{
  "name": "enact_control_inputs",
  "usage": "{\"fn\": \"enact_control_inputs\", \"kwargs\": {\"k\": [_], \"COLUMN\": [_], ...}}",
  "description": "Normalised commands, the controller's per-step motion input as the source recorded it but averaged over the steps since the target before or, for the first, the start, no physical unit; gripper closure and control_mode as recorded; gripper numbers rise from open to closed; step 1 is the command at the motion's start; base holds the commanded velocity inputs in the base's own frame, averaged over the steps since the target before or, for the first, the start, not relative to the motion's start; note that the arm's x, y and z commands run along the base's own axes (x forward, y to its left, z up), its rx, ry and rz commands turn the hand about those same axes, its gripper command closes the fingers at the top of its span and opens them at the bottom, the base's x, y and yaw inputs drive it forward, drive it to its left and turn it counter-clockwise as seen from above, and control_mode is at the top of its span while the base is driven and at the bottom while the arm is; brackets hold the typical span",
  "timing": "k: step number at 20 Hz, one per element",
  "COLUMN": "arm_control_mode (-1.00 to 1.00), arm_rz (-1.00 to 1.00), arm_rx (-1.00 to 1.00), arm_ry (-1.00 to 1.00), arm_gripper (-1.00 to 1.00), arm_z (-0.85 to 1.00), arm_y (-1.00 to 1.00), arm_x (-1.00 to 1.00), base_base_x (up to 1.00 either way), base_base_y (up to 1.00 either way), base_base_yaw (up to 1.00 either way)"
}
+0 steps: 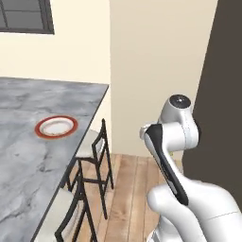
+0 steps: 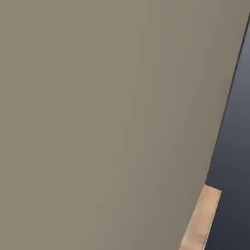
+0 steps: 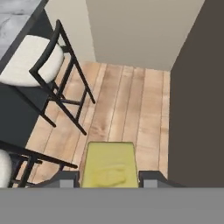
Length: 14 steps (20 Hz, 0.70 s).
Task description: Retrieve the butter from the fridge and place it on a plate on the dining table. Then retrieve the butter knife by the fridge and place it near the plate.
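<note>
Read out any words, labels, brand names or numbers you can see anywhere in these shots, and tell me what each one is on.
There is no readable text in any view.
The butter between the gripper fingers is plain yellow, with only a faint unlettered mark.
The plate on the dining table has a plain red rim and no print.
The stools, walls and wooden floor carry no labels or signs.

My arm (image 1: 182,156) rises from lower right in left base view, folded up tight: wrist joint high, forearm w/ dark strip slanting down toward my base. Wrist pointed downward, hand view looks at floor. My gripper (image 3: 109,178) partly closed, finger tips (image 3: 66,178) pressed on both sides of the butter (image 3: 109,164), held between them, off the ground.
</note>
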Motion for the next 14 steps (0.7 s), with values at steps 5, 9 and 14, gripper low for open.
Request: {"fn": "enact_control_inputs", "kwargs": {"k": [5, 9, 14], "arm_control_mode": [1.00, 1.00, 1.00], "arm_rz": [0.00, 0.00, 0.00], "arm_rx": [0.00, 0.00, 0.00], "arm_ry": [0.00, 0.00, 0.00], "arm_gripper": [1.00, 1.00, 1.00], "arm_z": [0.00, 0.00, 0.00], "arm_y": [0.00, 0.00, 0.00], "arm_x": [0.00, 0.00, 0.00], "base_base_x": [0.13, 0.33, 0.27], "base_base_y": [-0.78, -0.71, -0.82], "base_base_yaw": [0.67, 0.71, 0.64]}}
